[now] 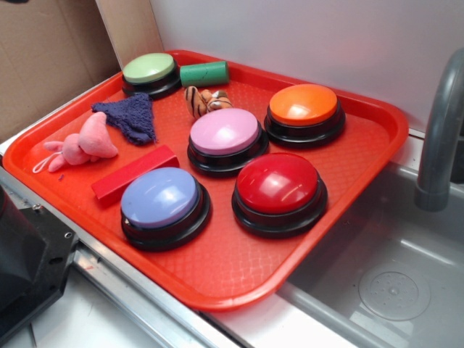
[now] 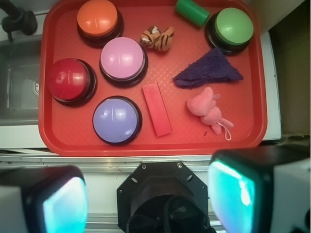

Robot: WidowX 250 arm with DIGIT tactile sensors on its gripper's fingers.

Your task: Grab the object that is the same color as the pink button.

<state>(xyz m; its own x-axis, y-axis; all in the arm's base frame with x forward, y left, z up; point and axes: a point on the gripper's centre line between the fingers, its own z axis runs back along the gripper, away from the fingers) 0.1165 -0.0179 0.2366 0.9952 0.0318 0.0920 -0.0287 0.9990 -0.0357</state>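
Pincer (image 2: 148, 201) first: from the wrist view my two fingers sit wide apart at the bottom corners, nothing between them, high above the red tray (image 2: 51, 141). The pink plush toy (image 2: 205, 109) lies ahead of me and off to the right, nearer my right finger (image 2: 233, 191), just below the purple cloth (image 2: 209, 72) and apart from the red block (image 2: 157, 109). The pink button (image 2: 123, 59) is ahead and left of centre, so the colour match is plain

From the exterior view my fingers do not show; the toy (image 1: 83, 147) rests near the tray's left edge (image 1: 29, 156), its string loop trailing toward the rim, close beside the cloth (image 1: 129, 116)

I judge I am at the start, nothing grasped. Next I must swing right, drop over the toy's body and close without catching the cloth
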